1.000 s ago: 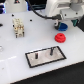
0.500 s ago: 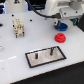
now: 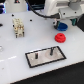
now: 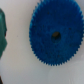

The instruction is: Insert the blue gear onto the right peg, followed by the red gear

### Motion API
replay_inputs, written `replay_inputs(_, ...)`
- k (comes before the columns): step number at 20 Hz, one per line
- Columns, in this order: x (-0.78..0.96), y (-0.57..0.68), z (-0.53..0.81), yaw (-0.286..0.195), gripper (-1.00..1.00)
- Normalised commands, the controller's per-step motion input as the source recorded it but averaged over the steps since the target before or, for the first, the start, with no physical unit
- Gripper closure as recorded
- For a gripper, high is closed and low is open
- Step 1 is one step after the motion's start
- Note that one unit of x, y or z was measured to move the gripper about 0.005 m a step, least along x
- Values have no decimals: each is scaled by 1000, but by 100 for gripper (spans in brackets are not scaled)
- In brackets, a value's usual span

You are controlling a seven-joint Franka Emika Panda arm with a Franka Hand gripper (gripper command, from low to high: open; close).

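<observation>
Wrist view: blue gear flat on the white bench, under the jaws.
Jaws sit over the blue gear; open or closed, I cannot tell. Red gear lies beside them, right peg farther off.

Bright overhead light is washing out the glossy white table, glaring hardest at the front left, far from the blurred white robot arm. The wrist view is rendering the round bright-blue toothed plastic gear soft and unfocused.

Bright blue gear with a dark centre hole, red gear, black-rimmed white base plate, white table
</observation>
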Motion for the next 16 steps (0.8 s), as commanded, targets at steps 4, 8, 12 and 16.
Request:
replay_inputs(4, -303, -87, -148, 0, -100)
replay_inputs(8, -161, 0, -126, 0, -100)
replay_inputs(12, -274, 0, -219, 0, -100)
replay_inputs(16, -141, 0, -366, 0, -100)
